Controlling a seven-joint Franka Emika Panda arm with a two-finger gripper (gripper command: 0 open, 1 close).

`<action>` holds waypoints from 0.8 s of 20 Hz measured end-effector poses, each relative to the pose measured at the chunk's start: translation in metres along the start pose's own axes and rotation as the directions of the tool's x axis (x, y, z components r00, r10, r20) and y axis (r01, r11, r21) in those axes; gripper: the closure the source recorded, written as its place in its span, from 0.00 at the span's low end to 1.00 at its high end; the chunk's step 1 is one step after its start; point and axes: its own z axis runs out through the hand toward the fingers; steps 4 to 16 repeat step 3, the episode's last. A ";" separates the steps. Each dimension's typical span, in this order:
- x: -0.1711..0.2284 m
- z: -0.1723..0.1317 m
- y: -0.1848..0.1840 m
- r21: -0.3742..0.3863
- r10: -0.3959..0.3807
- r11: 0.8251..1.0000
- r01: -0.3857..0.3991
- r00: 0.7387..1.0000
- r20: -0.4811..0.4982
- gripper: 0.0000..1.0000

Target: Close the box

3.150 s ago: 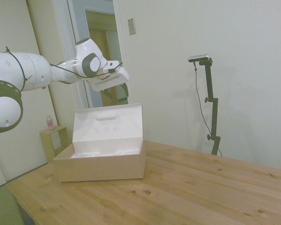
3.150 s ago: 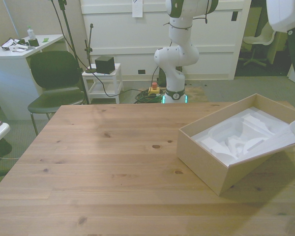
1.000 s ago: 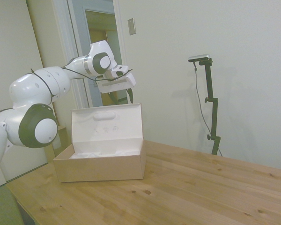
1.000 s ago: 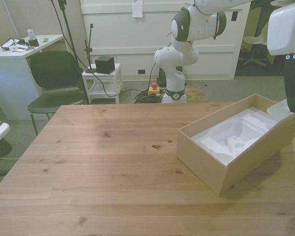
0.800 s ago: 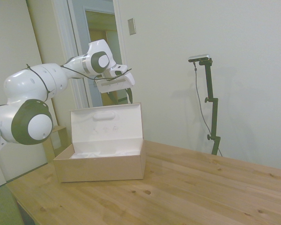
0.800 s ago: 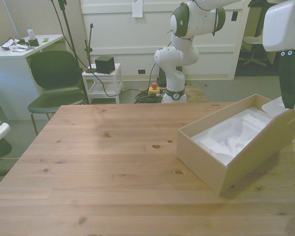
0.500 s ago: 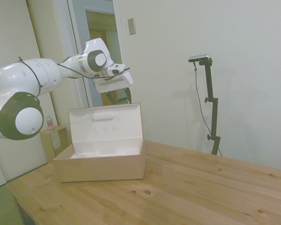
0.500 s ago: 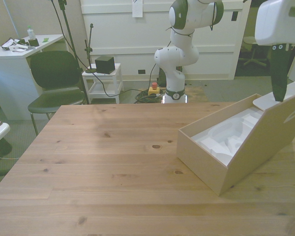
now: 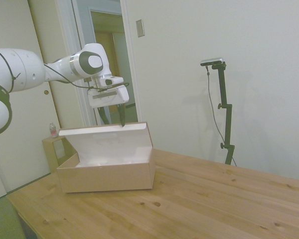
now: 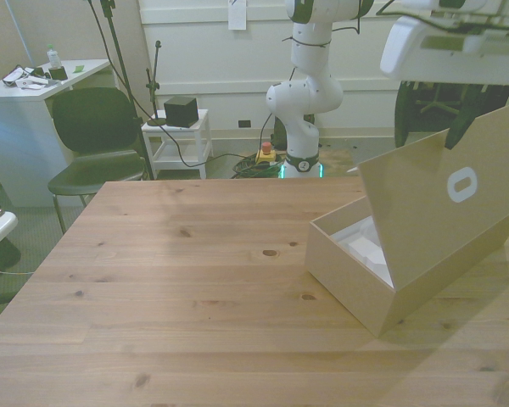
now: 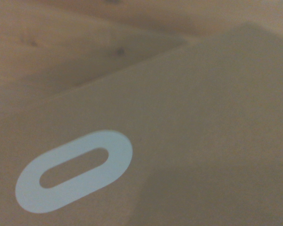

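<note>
- I read no writing on the box point(image 10: 382, 288); its lid point(image 10: 445, 208) shows only a white oval ring point(image 11: 74, 170).
- The box sits at the desk's point(image 10: 170, 280) edge on the front view's right, with wide bare wood beside it.
- The lid tilts half over the white inside.
- The gripper point(image 9: 120, 119) touches the lid's top edge; it is wide open.

Tan box point(image 10: 424, 222), white oval ring point(image 11: 74, 170)
</note>
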 end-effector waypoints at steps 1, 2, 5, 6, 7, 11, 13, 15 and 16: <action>-0.004 0.013 0.004 -0.019 0.010 1.000 -0.009 1.000 0.021 0.00; -0.009 0.026 0.007 -0.030 0.012 0.999 -0.010 0.999 0.048 0.00; -0.016 0.040 0.009 -0.037 0.007 0.999 -0.004 0.998 0.067 0.00; -0.016 0.040 0.009 -0.037 0.007 0.999 -0.004 0.998 0.067 0.00; -0.016 0.040 0.009 -0.037 0.007 0.999 -0.004 0.998 0.067 0.00; -0.016 0.040 0.009 -0.037 0.007 0.999 -0.004 0.998 0.067 0.00; -0.016 0.040 0.009 -0.037 0.007 0.999 -0.004 0.998 0.067 0.00; -0.016 0.040 0.009 -0.037 0.007 0.999 -0.004 0.998 0.067 0.00; -0.016 0.040 0.009 -0.037 0.007 0.999 -0.004 0.998 0.067 0.00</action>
